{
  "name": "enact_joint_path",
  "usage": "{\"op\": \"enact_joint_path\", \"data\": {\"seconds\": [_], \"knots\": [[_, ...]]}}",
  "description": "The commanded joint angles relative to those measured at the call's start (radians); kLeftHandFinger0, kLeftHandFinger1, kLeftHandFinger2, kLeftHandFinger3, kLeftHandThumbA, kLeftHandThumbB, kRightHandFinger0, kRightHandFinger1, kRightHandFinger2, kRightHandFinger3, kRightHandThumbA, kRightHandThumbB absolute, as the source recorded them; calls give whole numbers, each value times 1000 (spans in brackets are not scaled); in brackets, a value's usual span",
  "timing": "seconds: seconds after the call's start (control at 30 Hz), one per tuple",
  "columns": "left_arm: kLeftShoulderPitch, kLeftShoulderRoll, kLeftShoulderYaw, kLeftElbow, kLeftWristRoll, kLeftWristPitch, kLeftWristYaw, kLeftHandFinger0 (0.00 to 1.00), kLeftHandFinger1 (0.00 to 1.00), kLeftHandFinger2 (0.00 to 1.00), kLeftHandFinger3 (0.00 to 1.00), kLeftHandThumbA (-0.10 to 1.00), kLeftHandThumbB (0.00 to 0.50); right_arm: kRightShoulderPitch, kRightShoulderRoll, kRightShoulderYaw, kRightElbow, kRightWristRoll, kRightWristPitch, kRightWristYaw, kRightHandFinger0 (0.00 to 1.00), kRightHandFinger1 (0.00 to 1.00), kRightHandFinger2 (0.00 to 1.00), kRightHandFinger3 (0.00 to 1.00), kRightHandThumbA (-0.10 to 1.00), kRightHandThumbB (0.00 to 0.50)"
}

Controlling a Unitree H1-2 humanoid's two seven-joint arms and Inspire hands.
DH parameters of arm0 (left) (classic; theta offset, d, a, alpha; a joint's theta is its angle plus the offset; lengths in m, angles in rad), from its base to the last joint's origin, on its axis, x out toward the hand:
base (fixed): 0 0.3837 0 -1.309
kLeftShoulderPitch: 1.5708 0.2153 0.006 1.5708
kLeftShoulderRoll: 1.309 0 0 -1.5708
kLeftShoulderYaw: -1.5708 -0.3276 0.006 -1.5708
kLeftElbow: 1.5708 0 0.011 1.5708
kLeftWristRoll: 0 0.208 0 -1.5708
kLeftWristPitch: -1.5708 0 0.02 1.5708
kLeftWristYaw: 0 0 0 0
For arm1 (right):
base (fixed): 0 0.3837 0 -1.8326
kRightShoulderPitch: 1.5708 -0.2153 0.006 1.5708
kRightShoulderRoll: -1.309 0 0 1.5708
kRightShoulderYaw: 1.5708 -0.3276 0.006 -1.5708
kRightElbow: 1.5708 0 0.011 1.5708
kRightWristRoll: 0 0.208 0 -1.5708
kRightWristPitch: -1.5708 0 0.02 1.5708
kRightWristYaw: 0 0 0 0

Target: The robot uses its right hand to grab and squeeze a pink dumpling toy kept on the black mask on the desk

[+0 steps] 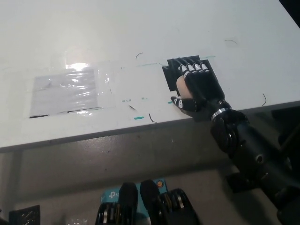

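The right robot hand lies palm-down over the black mask near the table's front edge, toward its right end. Its fingers stretch out flat and side by side across the mask, their tips reaching the mask's far edge. The pink toy sits under the hand on the mask's front part; only its left side shows, peeking out between the palm and the thumb, which curls along the toy's front. The hand covers the toy and touches it, though whether it grips tightly cannot be told. The black arm runs from the wrist off the table's front edge toward the lower right. A clear plastic sheet lies flat on the table's left part, well apart from the mask. Small teal marks dot the table between sheet and mask.
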Motion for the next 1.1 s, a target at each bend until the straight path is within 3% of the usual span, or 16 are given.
{"op": "enact_joint_path", "data": {"seconds": [0.0, 0.37, 0.4, 0.57, 0.7, 0.83, 0.93, 1.0, 1.07], "knots": [[-4, 26, 12, -10, -12, -28, -10, 0, 0, 0, 0, 953, 500, -3, -22, 0, -65, -20, 53, 48, 1000, 1000, 1000, 1000, 820, 392], [1, 28, 9, -28, -1, -23, 3, 0, 0, 0, 0, 979, 500, 74, -76, -55, -302, 18, 68, 147, 1000, 1000, 1000, 1000, 826, 368], [0, 26, 12, -29, -4, -17, 8, 0, 0, 0, 0, 971, 500, 88, -78, -74, -336, 34, 66, 150, 1000, 1000, 1000, 1000, 804, 379], [-5, 29, 16, -5, -10, -32, -2, 0, 0, 0, 0, 956, 500, 170, -113, -148, -560, 91, 50, 210, 1000, 1000, 1000, 1000, 701, 341], [3, 30, 14, -8, -12, -30, -9, 0, 5, 0, 0, 944, 500, 278, -155, -218, -800, 188, 100, 321, 1000, 1000, 1000, 1000, 626, 313], [5, 27, 16, -13, -14, -26, -5, 0, 0, 0, 0, 940, 500, 365, -167, -267, -924, 225, 132, 359, 1000, 1000, 1000, 1000, 627, 299], [0, 30, 12, -10, -8, -26, -4, 0, 0, 0, 0, 944, 500, 448, -164, -313, -983, 290, 123, 366, 1000, 1000, 1000, 1000, 474, 256], [-1, 33, 19, -7, -13, -27, -1, 0, 0, 0, 0, 942, 500, 471, -152, -333, -992, 305, 119, 376, 1000, 1000, 1000, 1000, 456, 247], [2, 35, 22, -11, -14, -28, -5, 0, 0, 0, 0, 942, 500, 560, -121, -380, -993, 390, 111, 363, 1000, 1000, 1000, 1000, 286, 177]]}}
